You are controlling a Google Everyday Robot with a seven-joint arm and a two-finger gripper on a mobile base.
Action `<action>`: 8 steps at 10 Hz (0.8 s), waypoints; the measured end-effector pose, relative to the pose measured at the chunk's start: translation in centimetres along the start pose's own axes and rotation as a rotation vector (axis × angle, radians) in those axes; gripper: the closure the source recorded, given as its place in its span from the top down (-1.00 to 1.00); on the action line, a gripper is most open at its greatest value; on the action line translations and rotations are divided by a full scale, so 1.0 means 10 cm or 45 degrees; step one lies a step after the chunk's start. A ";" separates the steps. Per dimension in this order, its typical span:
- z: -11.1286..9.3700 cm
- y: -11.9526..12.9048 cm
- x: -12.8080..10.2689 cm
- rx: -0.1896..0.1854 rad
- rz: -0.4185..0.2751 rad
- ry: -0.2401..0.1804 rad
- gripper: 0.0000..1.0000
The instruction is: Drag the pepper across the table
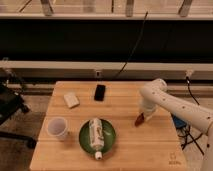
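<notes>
The pepper (pixel 139 120) is a small red-brown tapered thing lying on the right half of the light wood table (pixel 125 150). My gripper (pixel 144 113) comes down from the white arm (pixel 170 102) at the right and sits right on the pepper's upper end. The gripper's tip hides part of the pepper.
A black phone (pixel 100 92) lies at the back centre. A pale block (pixel 71 100) lies at the back left. A white cup (pixel 57 128) stands at the front left. A green plate (pixel 97 138) holds a white bottle (pixel 96 136) lying down. A black chair (pixel 10 105) stands left of the table.
</notes>
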 end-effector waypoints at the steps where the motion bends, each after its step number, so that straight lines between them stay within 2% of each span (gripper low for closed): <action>1: 0.00 0.00 0.02 -0.001 -0.007 0.002 -0.95; 8: -0.01 0.00 0.15 -0.016 -0.057 0.026 -0.95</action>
